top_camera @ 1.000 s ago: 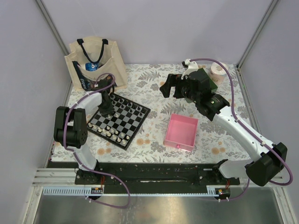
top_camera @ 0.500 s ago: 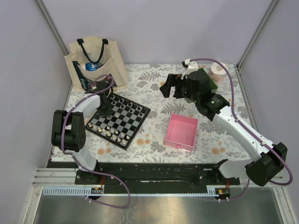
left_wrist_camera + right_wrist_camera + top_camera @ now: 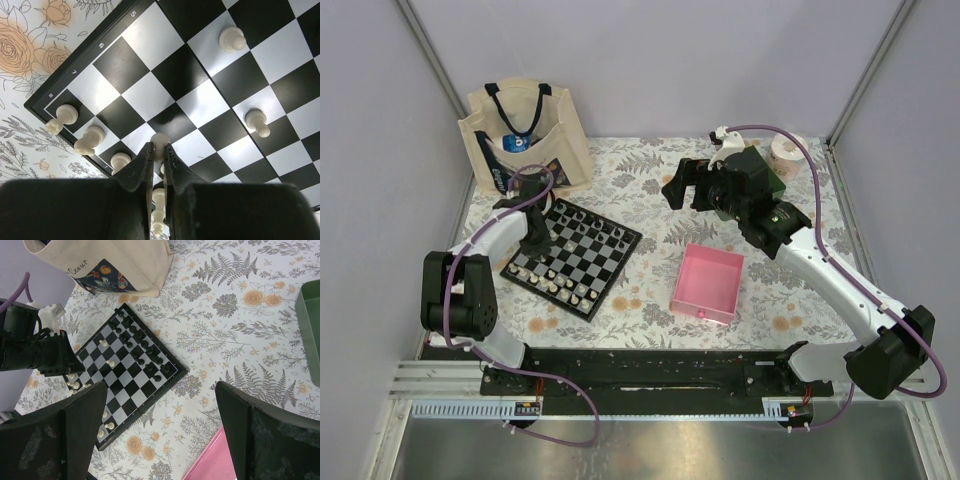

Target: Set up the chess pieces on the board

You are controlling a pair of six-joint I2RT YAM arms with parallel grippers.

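The board (image 3: 597, 262) lies left of centre on the floral cloth, and my left gripper (image 3: 533, 243) hangs over its left corner. In the left wrist view this gripper (image 3: 158, 148) is shut on a cream-white piece (image 3: 160, 140) with a round head, over the board (image 3: 165, 75). Other white pieces (image 3: 232, 39) stand on nearby squares, and some (image 3: 89, 141) line the edge rows. Black pieces (image 3: 145, 352) fill the far side of the board (image 3: 131, 385). My right gripper (image 3: 685, 186) is raised over the cloth right of the board. It (image 3: 161, 388) is open and empty.
A pink tray (image 3: 708, 283) sits right of the board, below my right arm. A cream tote bag (image 3: 525, 135) stands at the back left. A green tray (image 3: 311, 325) shows at the right edge of the right wrist view. A tape roll (image 3: 785, 150) sits at the back right.
My left gripper has slid a little toward the board's left corner and shut on the white piece, and the arm's elbow has swung left. The right arm has not moved.
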